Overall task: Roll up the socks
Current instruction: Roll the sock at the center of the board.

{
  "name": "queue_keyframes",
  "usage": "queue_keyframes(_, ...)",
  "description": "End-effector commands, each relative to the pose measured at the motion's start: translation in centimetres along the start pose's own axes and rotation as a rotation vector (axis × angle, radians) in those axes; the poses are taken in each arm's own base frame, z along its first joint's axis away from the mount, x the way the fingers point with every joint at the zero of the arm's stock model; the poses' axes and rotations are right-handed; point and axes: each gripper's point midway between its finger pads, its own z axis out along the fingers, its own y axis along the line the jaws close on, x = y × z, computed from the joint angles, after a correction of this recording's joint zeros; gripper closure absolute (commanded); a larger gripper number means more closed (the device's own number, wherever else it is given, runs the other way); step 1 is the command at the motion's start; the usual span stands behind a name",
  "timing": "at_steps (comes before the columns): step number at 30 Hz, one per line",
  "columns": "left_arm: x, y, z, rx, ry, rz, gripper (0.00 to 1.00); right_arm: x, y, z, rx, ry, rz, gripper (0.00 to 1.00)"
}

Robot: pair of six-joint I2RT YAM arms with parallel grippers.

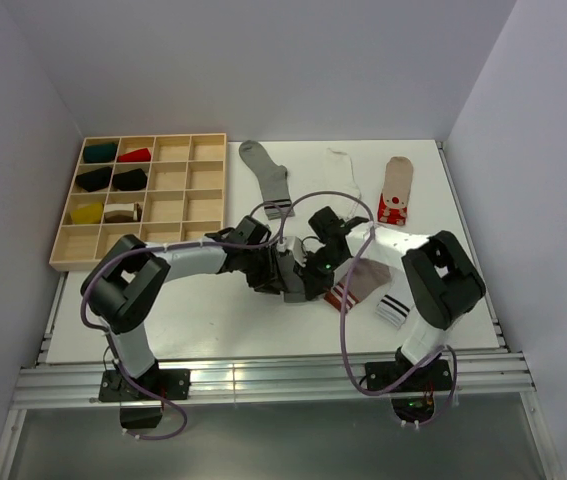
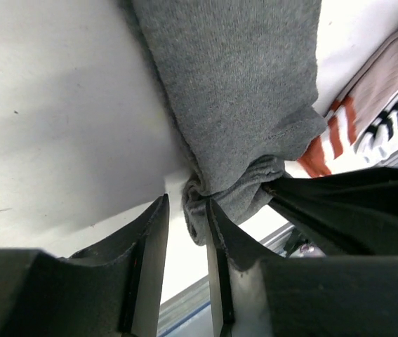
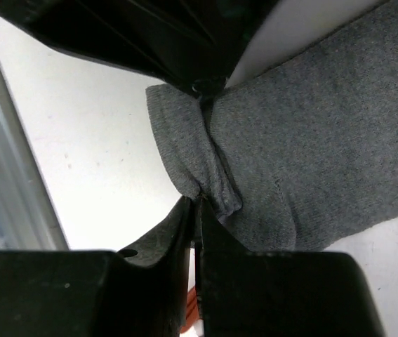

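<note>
A plain dark grey sock (image 2: 241, 91) lies on the white table, its end bunched into a fold (image 3: 209, 175). My right gripper (image 3: 200, 202) is shut on that fold, pinching the knit between its fingertips. My left gripper (image 2: 187, 207) stands open right beside it; the bunched sock edge touches the inside of its right finger (image 2: 220, 232), with bare table showing in the gap. In the top view both grippers meet mid-table, left (image 1: 285, 272) and right (image 1: 313, 268), and hide most of this sock. A taupe sock with red-white stripes (image 1: 355, 288) lies just right of them.
A white sock with black stripes (image 1: 393, 310) lies at the near right. At the back lie a grey sock with dark cuff stripes (image 1: 266, 175), a plain white sock (image 1: 343, 170) and a taupe sock (image 1: 396, 188). A wooden compartment tray (image 1: 206, 190) with rolled socks sits at the left.
</note>
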Motion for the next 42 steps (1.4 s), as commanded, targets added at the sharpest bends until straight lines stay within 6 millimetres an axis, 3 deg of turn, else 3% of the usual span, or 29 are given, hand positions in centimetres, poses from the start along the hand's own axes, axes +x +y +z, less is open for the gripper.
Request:
queue_keyframes(1,-2.2,-2.3,-1.7,0.071,-0.127,0.026,0.67,-0.9,1.2,-1.1,-0.134,-0.038,0.053,1.00)
queue_keyframes(9,-4.2,-2.7,-3.4,0.112,-0.319,0.102,0.62,-1.3,-0.2,-1.9,-0.306,-0.045,0.230,1.00)
queue_keyframes(18,-5.7,-5.8,-5.2,0.210,-0.514,0.309,0.52,-1.1,-2.6,-2.7,-0.387,-0.074,0.403,1.00)
queue_keyframes(21,-5.5,-7.3,-4.9,0.270,-0.532,0.378,0.52,-1.0,-3.1,-2.6,-0.429,-0.080,0.461,1.00)
queue_keyframes(28,-5.1,-8.0,-1.8,0.316,-0.515,0.469,0.52,-0.4,-3.7,-2.3,-0.464,-0.069,0.529,1.00)
queue_keyframes(35,-4.4,-8.8,-0.6,0.378,-0.509,0.595,0.49,-0.5,-3.9,-2.8,-0.503,-0.078,0.584,1.00)
queue_keyframes(42,-3.6,-8.0,0.8,0.380,-0.463,0.624,0.49,-0.1,-4.7,-2.9,-0.508,-0.087,0.643,0.99)
